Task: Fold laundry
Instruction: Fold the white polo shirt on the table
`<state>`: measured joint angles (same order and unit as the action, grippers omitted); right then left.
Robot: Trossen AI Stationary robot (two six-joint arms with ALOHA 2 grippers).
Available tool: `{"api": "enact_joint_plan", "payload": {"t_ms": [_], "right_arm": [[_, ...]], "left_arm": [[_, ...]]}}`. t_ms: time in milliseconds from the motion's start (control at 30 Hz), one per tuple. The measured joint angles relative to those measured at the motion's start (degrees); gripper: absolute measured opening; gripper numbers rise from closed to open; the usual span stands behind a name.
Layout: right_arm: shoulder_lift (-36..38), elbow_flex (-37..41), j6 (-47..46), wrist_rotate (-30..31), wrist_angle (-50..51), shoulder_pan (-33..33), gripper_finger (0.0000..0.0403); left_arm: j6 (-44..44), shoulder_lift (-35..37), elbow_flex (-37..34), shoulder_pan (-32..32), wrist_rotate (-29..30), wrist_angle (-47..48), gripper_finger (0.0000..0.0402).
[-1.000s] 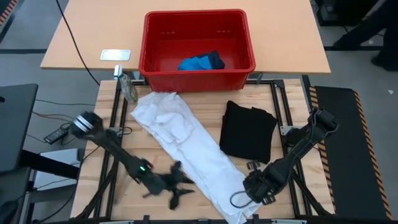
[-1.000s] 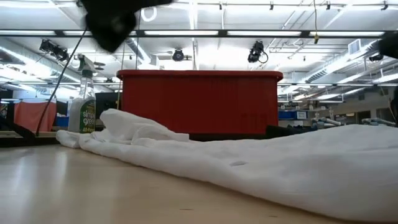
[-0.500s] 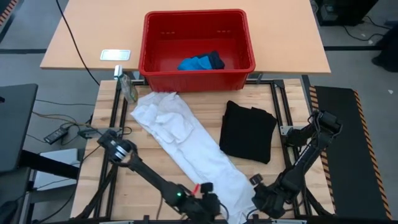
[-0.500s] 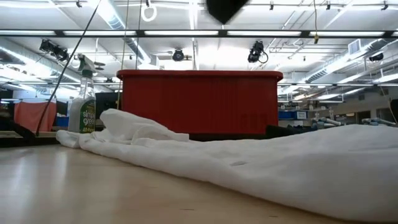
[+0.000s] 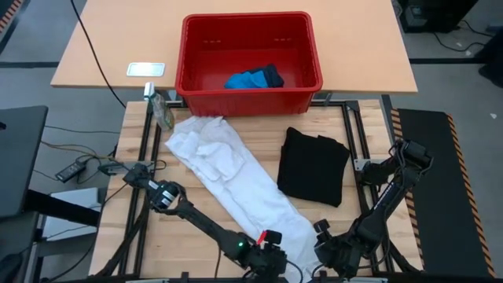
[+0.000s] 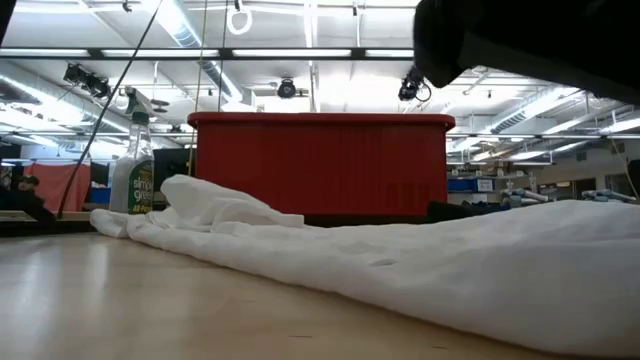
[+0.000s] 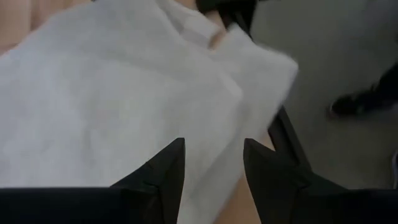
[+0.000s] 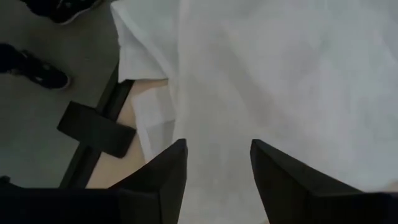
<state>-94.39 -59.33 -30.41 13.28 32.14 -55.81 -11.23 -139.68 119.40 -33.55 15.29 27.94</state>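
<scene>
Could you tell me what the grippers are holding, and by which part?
Nothing: left gripper and right gripper hang open above the white garment's near end.

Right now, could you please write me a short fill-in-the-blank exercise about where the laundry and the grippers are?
1. The small blue piece lies inside the ____ basket.
2. The folded black shirt lies to the ____ of the white garment in the high view.
3. The left gripper and right gripper both hover open over the ____ garment.

Missing words: red; right; white
</scene>
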Motion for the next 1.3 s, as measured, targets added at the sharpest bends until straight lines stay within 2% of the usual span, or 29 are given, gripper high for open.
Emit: {"api": "enact_joint_plan", "payload": {"t_ms": [267,400,533,733,867,1000,1200,1300], "right_arm": [[-0.1,0.0,7.0,1.4,0.1,-0.3,0.0202],[-0.1,2.0,7.5,2.5,-3.3,-0.2,0.0204],[-0.2,6.3,7.0,1.8,-8.7,-0.2,0.0204],[-0.2,12.2,2.4,1.6,-14.8,-0.3,0.0204],[-0.2,15.8,-1.3,0.6,-17.9,-0.3,0.0202],[0.2,18.5,-4.7,-0.3,-21.4,-0.3,0.0188],[0.1,20.1,-5.5,-0.3,-25.6,-0.3,0.0141],[0.0,20.1,-5.9,-0.2,-27.1,-0.3,0.0121]], "left_arm": [[10.7,-0.4,-0.2,0.4,-0.2,-0.1,0.0165],[11.5,-2.0,-0.2,1.1,-3.3,-1.6,0.0165],[11.8,-2.8,-0.1,1.1,-3.8,-2.7,0.0165],[10.8,-3.6,0.0,1.7,-4.8,-2.9,0.0161],[9.1,-5.3,0.1,1.9,-7.5,-3.6,0.0143],[8.6,-6.3,0.1,1.8,-7.3,-3.5,0.0115],[7.6,-7.0,0.0,2.3,-7.9,-3.4,0.0065],[7.2,-7.0,0.0,2.3,-8.2,-3.3,0.0059]]}}
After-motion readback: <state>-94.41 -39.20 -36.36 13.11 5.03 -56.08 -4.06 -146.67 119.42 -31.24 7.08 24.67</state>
